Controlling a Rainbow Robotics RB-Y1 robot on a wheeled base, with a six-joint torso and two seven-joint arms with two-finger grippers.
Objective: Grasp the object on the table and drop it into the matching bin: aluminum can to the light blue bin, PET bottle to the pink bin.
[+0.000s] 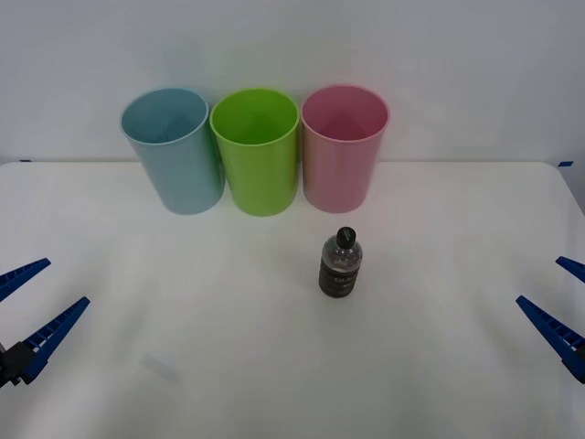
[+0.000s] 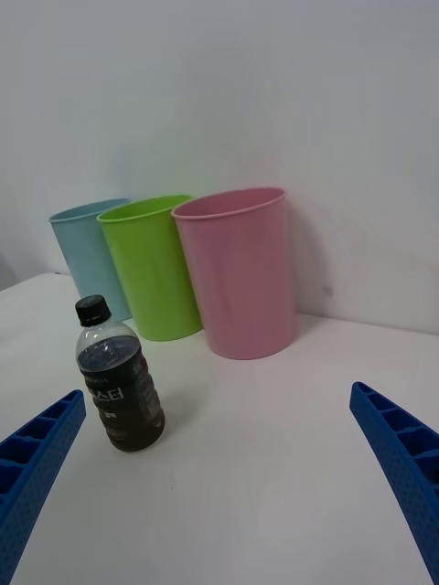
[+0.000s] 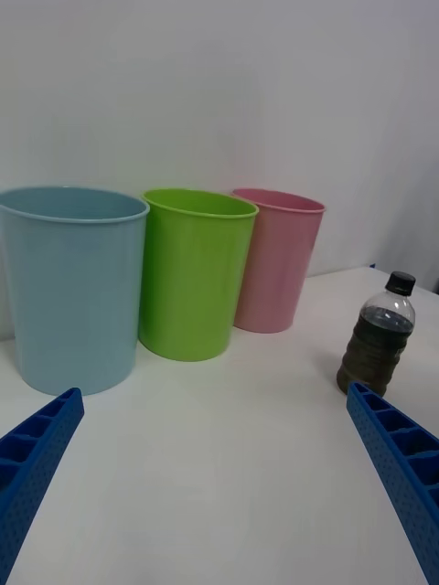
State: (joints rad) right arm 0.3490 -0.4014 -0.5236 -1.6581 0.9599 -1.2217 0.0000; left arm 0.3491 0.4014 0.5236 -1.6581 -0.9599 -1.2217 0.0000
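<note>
A small clear PET bottle (image 1: 340, 264) (image 2: 119, 377) (image 3: 379, 338) with a black cap and a dark label stands upright on the white table (image 1: 228, 366), a little in front of the pink bin (image 1: 343, 148) (image 2: 240, 272) (image 3: 277, 259). The light blue bin (image 1: 174, 149) (image 2: 87, 251) (image 3: 71, 285) stands at the left end of the row. My left gripper (image 1: 37, 306) (image 3: 215, 494) is open near the table's left edge. At the right edge my right gripper (image 1: 559, 297) (image 2: 219, 484) is open too. Neither touches the bottle.
A green bin (image 1: 257, 149) (image 2: 153, 265) (image 3: 193, 271) stands between the blue and pink ones; the three stand close together along the table's back edge against a white wall. White tabletop stretches between both grippers and the bottle.
</note>
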